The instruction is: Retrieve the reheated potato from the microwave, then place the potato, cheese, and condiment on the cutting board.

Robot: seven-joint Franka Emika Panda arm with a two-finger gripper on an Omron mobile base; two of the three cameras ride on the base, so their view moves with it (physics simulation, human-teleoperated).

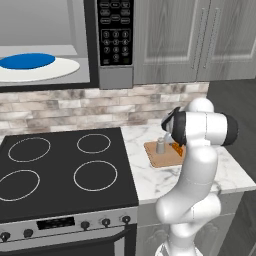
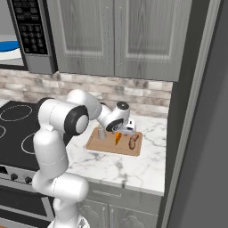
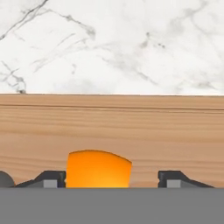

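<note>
End effector (image 3: 107, 179): fingers apart, not clamped, straddling the cheese (image 3: 98, 169) at the hand view's bottom.
Cutting board (image 2: 107, 146): centre of right base view, on marble tabletop (image 2: 133, 167).
Potato (image 2: 133, 141): right part of board.
Condiment (image 2: 102, 132): board's left.
Microwave (image 1: 116, 45): top of left base view, door open.

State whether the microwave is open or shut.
Open. The microwave shows its bare interior, a blue plate on the white turntable, with no door across it.
</note>
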